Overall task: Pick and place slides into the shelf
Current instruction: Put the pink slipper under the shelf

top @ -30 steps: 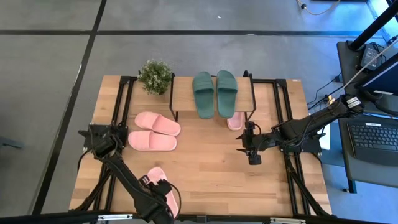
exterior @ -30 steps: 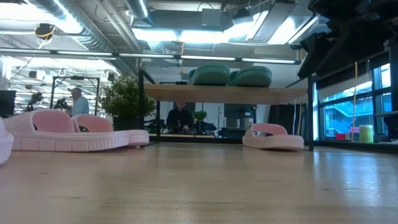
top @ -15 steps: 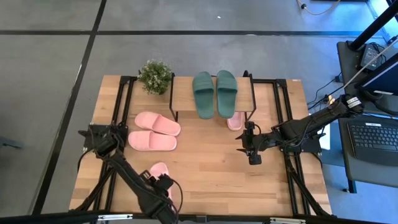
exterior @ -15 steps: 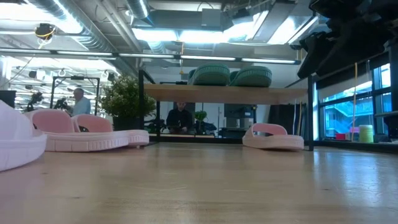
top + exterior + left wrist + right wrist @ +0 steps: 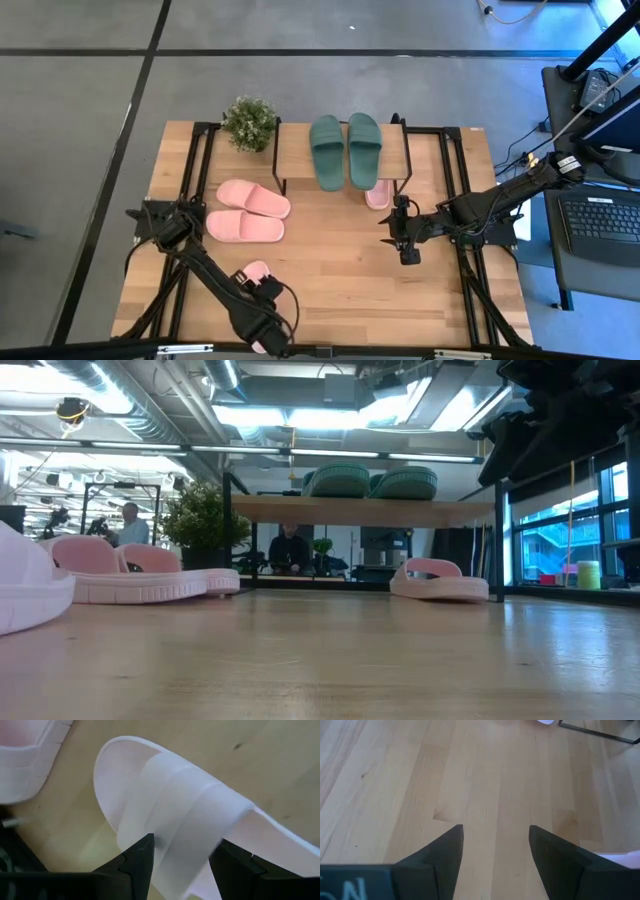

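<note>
A wooden table [image 5: 330, 270] is seen from above, with a small shelf [image 5: 295, 150] standing at its far edge beside a potted plant [image 5: 249, 123]. The green pair of slides [image 5: 345, 149] already lies side by side on the shelf's top board. One pink slide [image 5: 377, 194] rests on the table under the shelf's right end, partly tucked beneath the board.

A pink pair [image 5: 248, 211] lies on the table near the left edge, just in front of the shelf. Another pink slide [image 5: 250, 273] sits at the near edge, a little left of the middle.

The left gripper [image 5: 177, 865] is down at this slide, its fingers spread to either side of the strap and not yet clamped on it. A second pink slide [image 5: 22, 757] shows beside it in the left wrist view.

The right gripper [image 5: 405, 240] hangs over bare wood right of the table's middle, fingers apart and empty.

By this look, one pair is shelved and up to four pink slides remain.
</note>
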Robot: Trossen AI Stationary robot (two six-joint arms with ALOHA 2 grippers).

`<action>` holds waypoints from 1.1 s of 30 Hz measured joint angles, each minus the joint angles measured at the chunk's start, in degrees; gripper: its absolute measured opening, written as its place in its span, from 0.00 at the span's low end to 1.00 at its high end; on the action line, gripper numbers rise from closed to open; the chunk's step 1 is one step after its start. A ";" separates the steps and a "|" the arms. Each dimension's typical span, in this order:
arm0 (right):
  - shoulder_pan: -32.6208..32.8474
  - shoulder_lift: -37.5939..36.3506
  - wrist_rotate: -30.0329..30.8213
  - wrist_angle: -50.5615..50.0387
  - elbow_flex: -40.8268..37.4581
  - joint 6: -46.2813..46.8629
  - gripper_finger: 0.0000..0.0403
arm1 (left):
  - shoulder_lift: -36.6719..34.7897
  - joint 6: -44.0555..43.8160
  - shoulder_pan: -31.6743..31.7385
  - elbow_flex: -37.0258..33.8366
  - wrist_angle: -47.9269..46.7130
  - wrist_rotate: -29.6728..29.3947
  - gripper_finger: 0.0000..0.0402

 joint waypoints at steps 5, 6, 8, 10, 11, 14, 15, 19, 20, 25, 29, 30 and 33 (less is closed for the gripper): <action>0.00 0.00 0.00 0.01 0.00 -0.02 0.56 | 0.00 2.26 -0.03 -3.67 0.14 -0.04 0.43; 0.00 0.00 0.00 0.01 0.00 -0.02 0.56 | 0.00 2.26 0.04 -4.11 0.17 -0.02 0.43; 0.00 0.00 0.00 0.01 0.00 -0.02 0.56 | 0.00 2.28 0.07 -4.67 0.09 0.02 0.43; 0.00 0.00 0.00 0.00 0.00 -0.02 0.56 | -0.02 2.28 0.07 -4.93 0.14 0.02 0.43; 0.00 0.00 0.00 0.01 0.00 -0.02 0.56 | -0.02 2.30 0.07 -4.95 0.12 0.02 0.43; 0.00 0.00 0.00 0.01 0.00 0.03 0.56 | -0.04 2.32 0.09 -4.95 0.12 0.02 0.41; 0.00 0.00 0.00 0.01 0.00 -0.01 0.56 | -0.04 2.32 0.13 -4.97 0.08 0.02 0.40; 0.00 0.00 0.00 0.01 0.00 -0.05 0.56 | -0.04 2.41 0.22 -5.02 -0.20 0.02 0.27; 0.00 0.00 0.00 0.00 0.00 -0.11 0.56 | -0.04 2.48 0.31 -5.04 -0.29 0.02 0.22; 0.00 0.00 0.00 0.01 0.00 -0.07 0.56 | -0.04 4.23 1.11 -5.09 -1.01 0.21 0.03; 0.00 0.00 0.00 0.00 0.00 1.36 0.56 | -0.24 5.91 1.78 -5.06 -2.69 0.46 0.02; 0.00 0.00 -0.02 -0.01 0.00 1.51 0.56 | -0.50 6.47 1.84 -5.06 -3.62 0.46 0.02; 0.00 0.00 0.00 0.01 0.00 1.74 0.56 | -1.25 6.67 1.84 -3.90 -7.52 0.27 0.01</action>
